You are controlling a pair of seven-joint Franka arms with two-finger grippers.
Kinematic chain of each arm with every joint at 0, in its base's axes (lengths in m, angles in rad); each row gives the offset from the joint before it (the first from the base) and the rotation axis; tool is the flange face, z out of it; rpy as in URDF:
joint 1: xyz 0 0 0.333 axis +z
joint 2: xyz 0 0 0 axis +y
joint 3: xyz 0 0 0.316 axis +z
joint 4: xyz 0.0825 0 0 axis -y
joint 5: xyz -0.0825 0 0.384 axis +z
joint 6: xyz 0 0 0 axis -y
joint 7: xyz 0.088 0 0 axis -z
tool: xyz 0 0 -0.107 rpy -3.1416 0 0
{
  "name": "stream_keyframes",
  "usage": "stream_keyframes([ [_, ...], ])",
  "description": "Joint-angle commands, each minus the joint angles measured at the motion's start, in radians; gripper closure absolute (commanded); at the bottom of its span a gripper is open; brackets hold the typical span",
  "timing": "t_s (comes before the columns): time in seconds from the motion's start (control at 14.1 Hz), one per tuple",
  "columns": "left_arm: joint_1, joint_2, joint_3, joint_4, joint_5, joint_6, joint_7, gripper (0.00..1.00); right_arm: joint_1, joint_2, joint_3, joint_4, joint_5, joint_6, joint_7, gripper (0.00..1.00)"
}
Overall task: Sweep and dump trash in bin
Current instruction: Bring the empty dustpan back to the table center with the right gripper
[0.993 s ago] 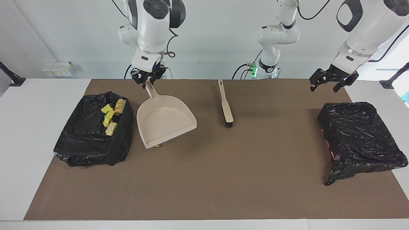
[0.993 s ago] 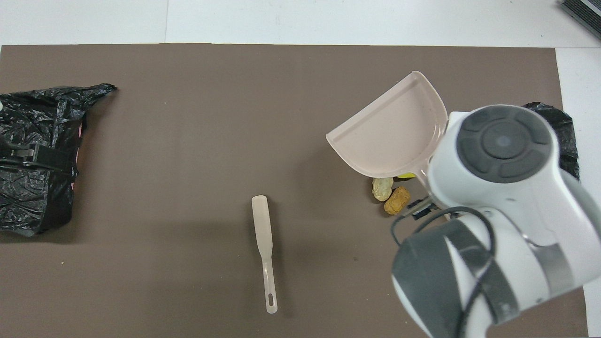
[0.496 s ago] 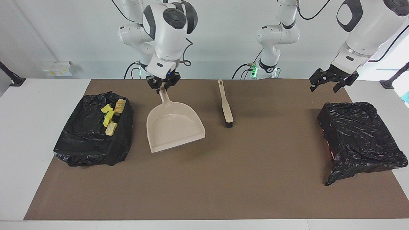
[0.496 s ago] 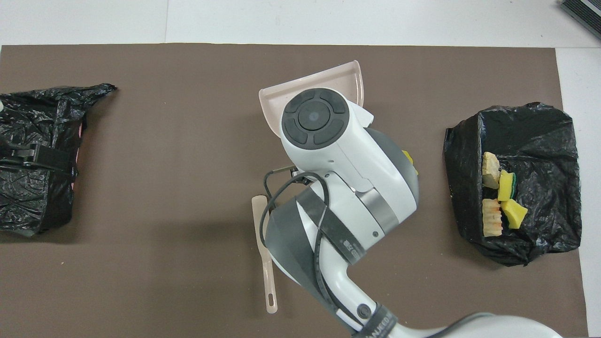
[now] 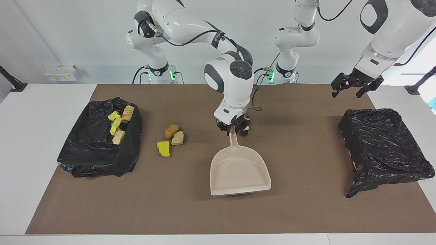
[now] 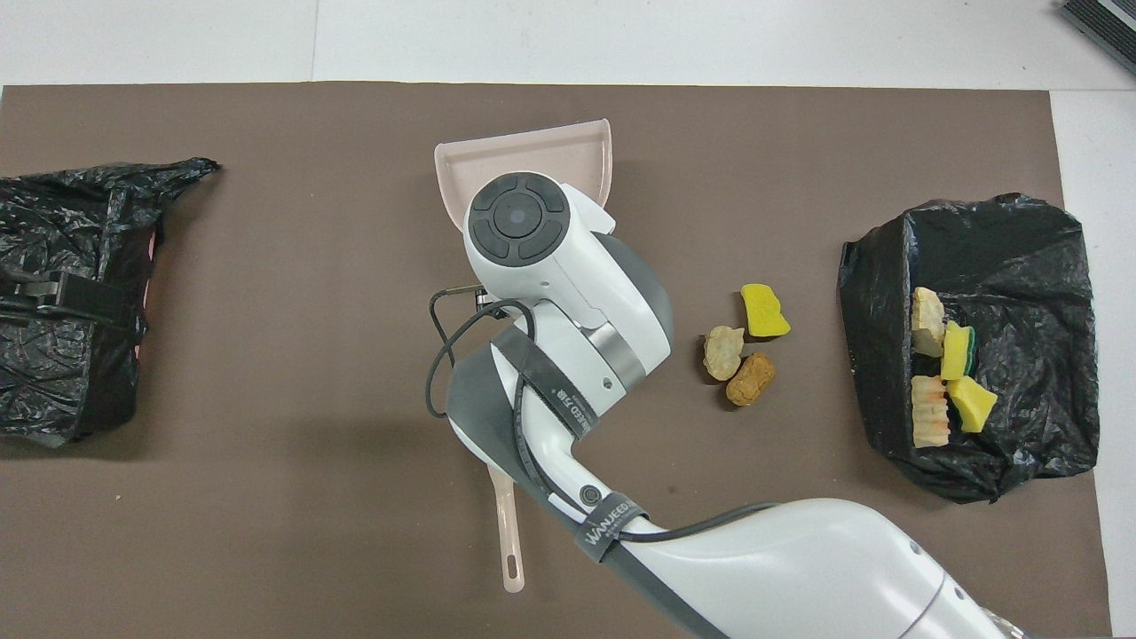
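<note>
The right pincer (image 5: 233,129) pinches the dustpan's (image 5: 239,172) handle mid-bench. Three trash lumps (image 5: 169,139) lie on the mat beside the bin (image 5: 98,160), which holds four more. The left pincer (image 5: 355,87) hangs spread over the black bag at the mat's side.

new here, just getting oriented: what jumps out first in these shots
The right tool holds the empty beige dustpan by its handle over the middle of the mat. Three trash lumps lie loose on the mat beside the black-lined bin at the right arm's end, which already holds several pieces.
</note>
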Motion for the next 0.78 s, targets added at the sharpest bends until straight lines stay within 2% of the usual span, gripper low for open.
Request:
stream_keyframes([
  [0.0,0.007,-0.023,-0.005,-0.022,0.018,0.01,-0.007,0.0,0.018,0.026,-0.002,0.035,0.03,-0.002,0.022,1.0],
  [0.28,0.011,-0.028,-0.002,-0.015,0.02,0.012,-0.005,0.0,0.027,0.089,-0.004,0.03,0.059,0.051,0.021,1.0],
  [0.5,0.006,-0.028,-0.004,-0.015,0.02,0.012,-0.005,0.0,0.024,0.087,-0.004,0.025,0.067,0.051,0.021,1.0],
  [0.64,0.007,-0.028,-0.004,-0.015,0.02,0.012,-0.005,0.0,0.019,0.083,-0.004,0.016,0.07,0.059,0.021,0.66],
  [0.71,0.007,-0.028,-0.004,-0.015,0.02,0.012,-0.007,0.0,0.015,0.081,-0.004,0.018,0.067,0.05,0.021,0.33],
])
